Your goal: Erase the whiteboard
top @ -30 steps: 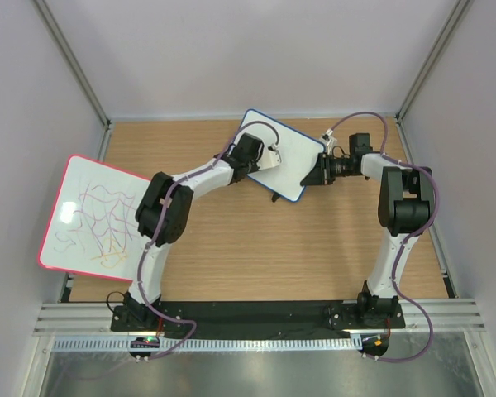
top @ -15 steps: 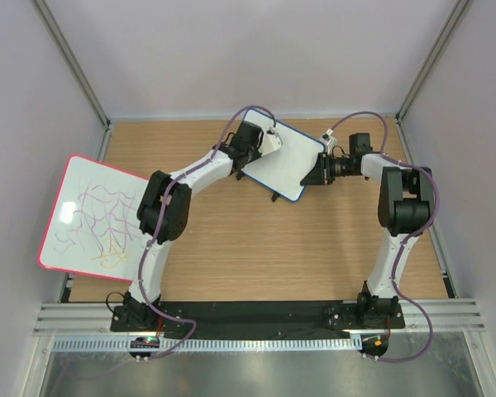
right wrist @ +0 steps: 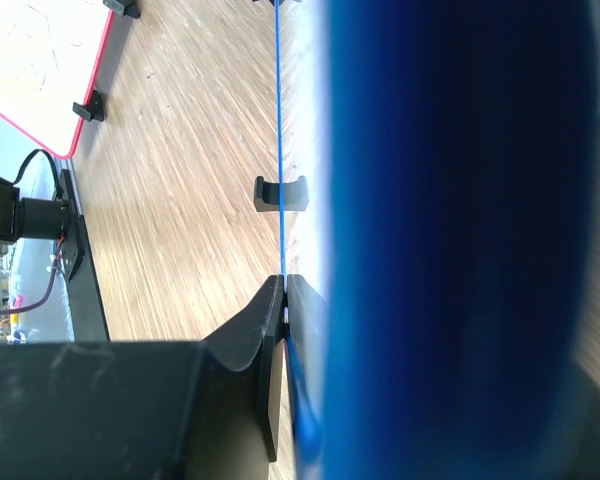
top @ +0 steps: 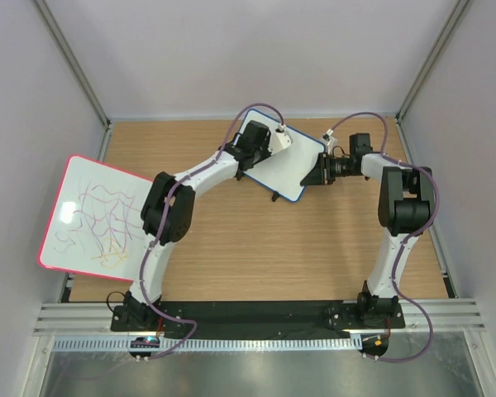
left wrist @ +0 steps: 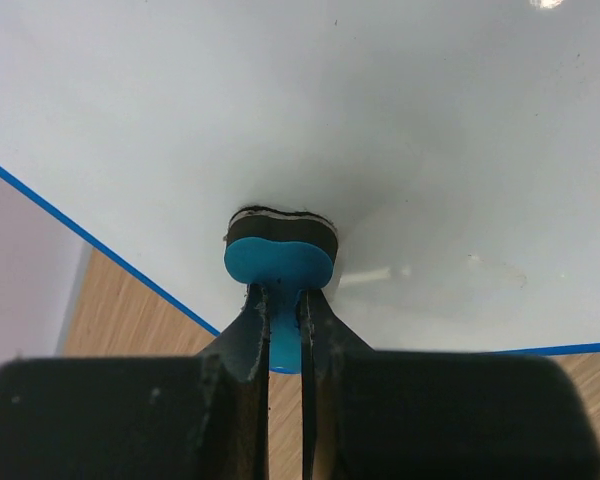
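Observation:
The blue-framed whiteboard point(top: 291, 163) stands tilted at the back of the table, its white face point(left wrist: 380, 150) free of visible pen marks. My left gripper point(left wrist: 284, 300) is shut on a small blue eraser point(left wrist: 278, 262), whose dark pad presses against the board's face near its upper left part; in the top view that gripper point(top: 274, 137) lies over the board. My right gripper point(right wrist: 284, 290) is shut on the whiteboard's right edge point(right wrist: 280, 150), seen edge-on, and holds it from the right side point(top: 320, 171).
A larger red-framed board point(top: 91, 215) with purple and yellow scribbles leans at the table's left edge. Two black feet point(right wrist: 281, 194) of the blue board show above the wooden table point(top: 256, 248). Grey walls enclose the table on three sides.
My left gripper with the eraser has slid across the board's face toward its upper right. The right arm and the board have stayed put.

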